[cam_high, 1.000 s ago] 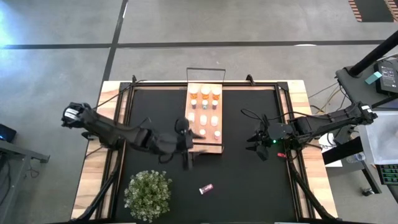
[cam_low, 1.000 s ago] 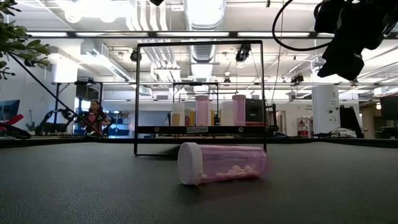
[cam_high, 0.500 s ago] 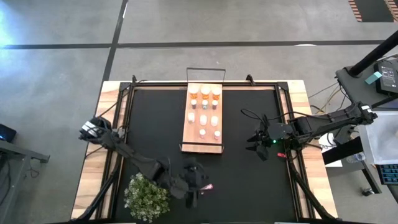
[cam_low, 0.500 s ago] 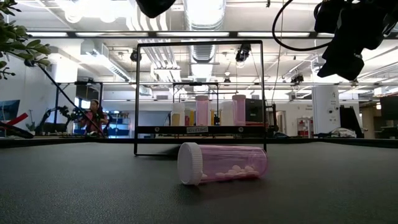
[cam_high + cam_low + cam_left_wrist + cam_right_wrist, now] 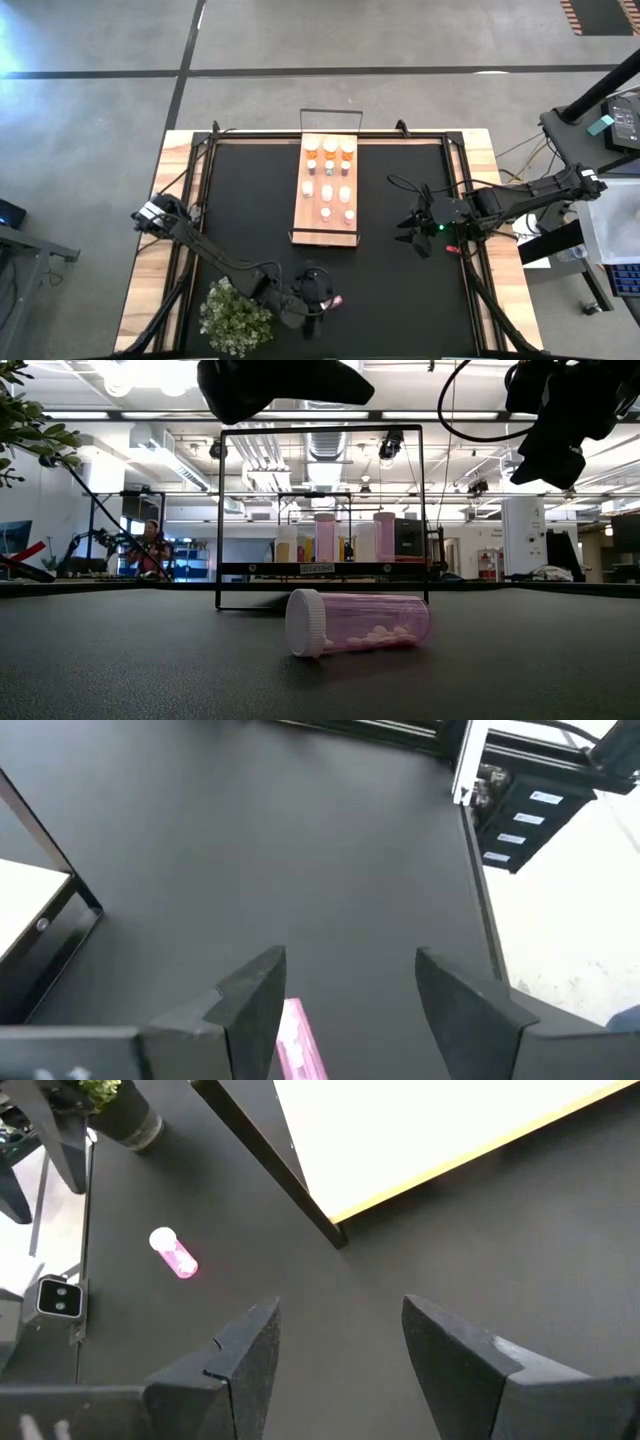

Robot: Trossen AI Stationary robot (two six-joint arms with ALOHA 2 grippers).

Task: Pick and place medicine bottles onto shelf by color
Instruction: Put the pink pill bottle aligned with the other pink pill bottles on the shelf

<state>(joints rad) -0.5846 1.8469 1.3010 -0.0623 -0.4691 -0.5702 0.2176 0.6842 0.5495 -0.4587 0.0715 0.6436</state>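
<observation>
I have the bench (image 5: 250, 200) with its black mat, and on it the wooden shelf (image 5: 303, 232), standing near the far middle with a wire rail at each short end and upright medicine bottles (image 5: 327, 170) already on it — orange ones at the far end, pale ones nearer. At the near left corner stands a potted plant (image 5: 237, 312). My right tool (image 5: 412, 233) waits well to the right of the shelf, fingers apart with nothing between them. My left tool (image 5: 312, 298) hangs above the one bottle not yet shelved, its fingers standing moderately wide and empty; in the left wrist view the pink bottle (image 5: 300, 1045) shows just beside one finger. That pink bottle lies on its side on the mat near the front edge, white cap (image 5: 305, 623) at one end, well apart from the shelf. I judge it light, rigid plastic — smooth and round, so it may roll if I nudge it, and the loose pills inside will shift. I would close across the body near its middle, fingers square to its long axis, not on the ribbed cap.
</observation>
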